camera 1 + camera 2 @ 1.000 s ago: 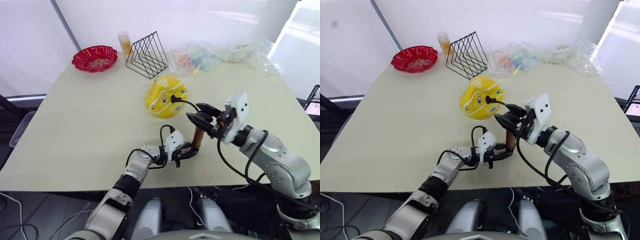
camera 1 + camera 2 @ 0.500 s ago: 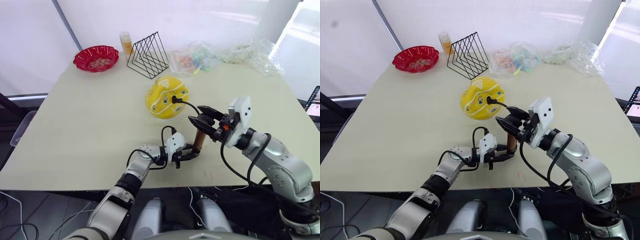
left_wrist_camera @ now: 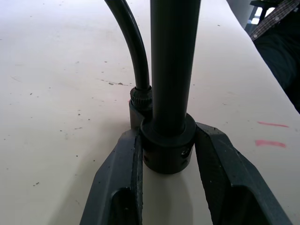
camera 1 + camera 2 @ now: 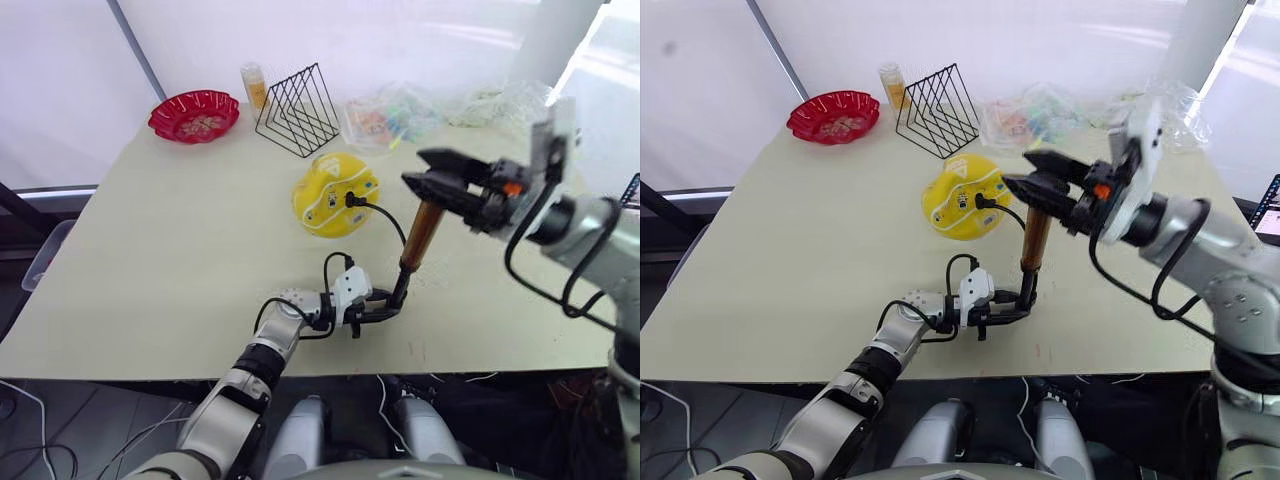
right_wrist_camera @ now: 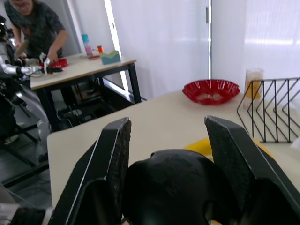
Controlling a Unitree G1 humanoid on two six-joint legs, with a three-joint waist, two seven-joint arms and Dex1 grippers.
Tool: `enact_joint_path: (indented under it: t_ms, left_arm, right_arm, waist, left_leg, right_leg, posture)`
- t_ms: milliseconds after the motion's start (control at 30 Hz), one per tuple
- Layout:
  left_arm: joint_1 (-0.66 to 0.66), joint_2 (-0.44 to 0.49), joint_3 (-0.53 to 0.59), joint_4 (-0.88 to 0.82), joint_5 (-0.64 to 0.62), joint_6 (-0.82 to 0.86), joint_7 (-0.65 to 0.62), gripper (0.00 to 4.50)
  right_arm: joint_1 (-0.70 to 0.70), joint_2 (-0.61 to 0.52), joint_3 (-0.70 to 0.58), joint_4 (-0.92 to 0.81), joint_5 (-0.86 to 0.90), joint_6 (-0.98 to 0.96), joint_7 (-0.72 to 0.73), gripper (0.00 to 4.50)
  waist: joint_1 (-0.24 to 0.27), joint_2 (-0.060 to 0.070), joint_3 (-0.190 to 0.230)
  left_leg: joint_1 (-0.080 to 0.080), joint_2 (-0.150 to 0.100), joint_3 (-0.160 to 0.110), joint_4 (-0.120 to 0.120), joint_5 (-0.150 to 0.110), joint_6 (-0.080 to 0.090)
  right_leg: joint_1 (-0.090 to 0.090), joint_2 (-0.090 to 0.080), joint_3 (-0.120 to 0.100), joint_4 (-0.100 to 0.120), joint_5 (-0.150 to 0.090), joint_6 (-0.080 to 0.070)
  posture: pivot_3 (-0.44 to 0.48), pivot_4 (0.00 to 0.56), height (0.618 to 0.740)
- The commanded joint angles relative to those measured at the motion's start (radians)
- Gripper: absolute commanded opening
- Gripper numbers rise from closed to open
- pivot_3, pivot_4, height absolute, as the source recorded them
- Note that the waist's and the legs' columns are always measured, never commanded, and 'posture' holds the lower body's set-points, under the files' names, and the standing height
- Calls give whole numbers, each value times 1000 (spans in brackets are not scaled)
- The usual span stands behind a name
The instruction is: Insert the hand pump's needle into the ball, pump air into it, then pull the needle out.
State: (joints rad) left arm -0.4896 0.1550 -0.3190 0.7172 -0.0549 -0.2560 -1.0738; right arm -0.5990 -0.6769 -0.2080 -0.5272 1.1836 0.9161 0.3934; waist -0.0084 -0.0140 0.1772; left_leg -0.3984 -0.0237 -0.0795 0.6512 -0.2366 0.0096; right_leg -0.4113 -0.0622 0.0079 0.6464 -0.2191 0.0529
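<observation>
**Pump handle raised, base pinned**

On the table point(image 4: 180, 240), your yellow ball point(image 4: 333, 193) lies mid-table, hose plugged in. Right gripper point(image 4: 445, 185) grasps the hand pump point(image 4: 420, 234) handle; left gripper point(image 4: 385, 310) clamps its base. Pull crooked and the base could slip, yanking the needle point(image 4: 349, 198) out.

L tool point(image 4: 388, 306) low, clamped on pump base; R tool point(image 4: 438, 186) raised, gripping handle.
</observation>
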Motion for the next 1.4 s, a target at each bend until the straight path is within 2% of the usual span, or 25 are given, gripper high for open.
enact_joint_path:
  t_ms: [33, 200, 367, 467, 667, 800, 1100, 1233, 1400]
  left_arm:
    - [44, 8, -39, 82, 43, 11, -41, 1113]
    - [39, -2, -40, 104, 45, -8, -49, 1113]
    - [38, -8, -49, 114, 53, -24, -66, 1113]
    - [37, -3, -47, 142, 64, -42, -55, 1113]
    - [31, 0, -54, 181, 86, -88, -41, 1113]
    - [13, -8, -50, 245, 118, -156, 1, 1113]
    - [-17, -28, -43, 325, 135, -194, 12, 1113]
    - [-28, -36, -41, 346, 138, -189, 17, 1113]
    - [-32, -38, -43, 362, 140, -174, -6, 1113]
  right_arm:
    - [-77, -36, -96, -7, 81, -21, -54, 2025]
    - [-124, -80, -92, 3, 137, -10, -82, 2025]
    - [-65, -89, -81, -26, 114, -11, -66, 2025]
    - [35, -75, -61, -58, 55, -34, -35, 2025]
    - [233, -90, 20, -109, -80, -84, 34, 2025]
    - [361, -38, 99, -108, -154, -124, 44, 2025]
    - [513, 61, 267, 4, -416, -265, 84, 2025]
    - [516, 107, 262, 33, -460, -319, 104, 2025]
    - [435, 101, 159, -15, -369, -290, 123, 2025]
  waist:
    - [0, 0, 0]
    - [0, 0, 0]
    - [-2, 0, 0]
    - [0, 0, 0]
    - [-1, -10, -14]
    - [-2, -11, -27]
    - [0, -13, -36]
    - [4, -12, -37]
    - [6, -12, -37]
  left_leg:
    - [0, 0, 1, 0, 0, 0]
    - [-1, 0, 2, 0, -1, 1]
    - [-1, 0, 1, 0, -1, 1]
    - [-1, 0, 1, 0, -1, 1]
    - [4, 0, 1, 0, -1, 2]
    - [7, 2, -1, 0, -1, 2]
    - [16, 2, -6, -3, -3, 4]
    - [16, 1, -6, -3, -3, 4]
    - [17, 1, -7, -3, -3, 4]
  right_leg:
    - [0, -1, 1, 0, 0, 0]
    - [0, -1, 1, 0, 0, 0]
    - [0, -1, 1, 0, 0, 0]
    - [0, -1, 1, 0, 0, 0]
    - [4, 0, 0, -1, 0, 1]
    - [8, 0, -2, -4, -3, 4]
    - [17, -1, -2, -7, -5, 2]
    - [17, -1, -2, -7, -4, 5]
    - [19, -2, -3, -8, -4, 5]
  posture:
    - [0, 150, 737]
    - [0, 150, 737]
    - [0, 150, 737]
    - [0, 150, 737]
    - [0, 150, 737]
    - [0, 150, 737]
    - [0, 150, 737]
    - [0, 150, 737]
    - [0, 150, 737]
